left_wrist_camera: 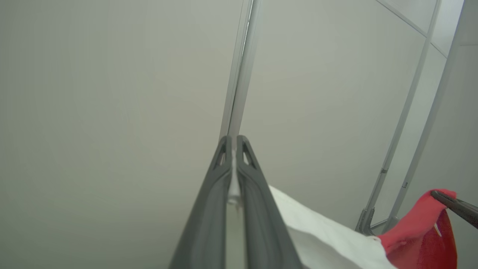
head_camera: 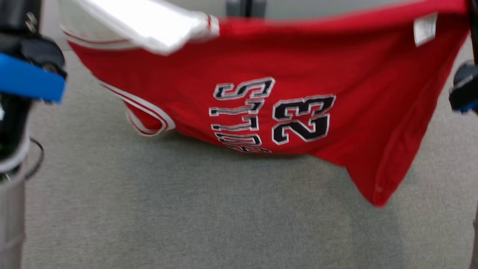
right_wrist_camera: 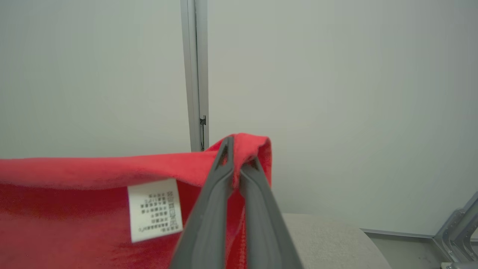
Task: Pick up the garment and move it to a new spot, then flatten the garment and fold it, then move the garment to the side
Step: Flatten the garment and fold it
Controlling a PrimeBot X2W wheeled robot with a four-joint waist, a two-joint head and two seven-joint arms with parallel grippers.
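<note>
The garment (head_camera: 298,74) is a red sleeveless jersey with white trim, black-and-white lettering and the number 23. It hangs stretched out sideways in the air above the grey table (head_camera: 186,209). My left gripper (left_wrist_camera: 234,140) is shut on a white part of the garment (left_wrist_camera: 328,239). My right gripper (right_wrist_camera: 239,149) is shut on a bunched red edge of the garment (right_wrist_camera: 74,194), next to a white care label (right_wrist_camera: 155,209). The garment's lowest fold hangs close to the table; I cannot tell whether it touches.
Pale wall panels with a metal post (right_wrist_camera: 194,74) stand behind the table. A metal frame (left_wrist_camera: 396,168) rises to one side. The table's rounded corner (right_wrist_camera: 328,239) lies just beyond my right gripper. My arms' wrists sit at the head view's left (head_camera: 22,74) and right (head_camera: 465,89) edges.
</note>
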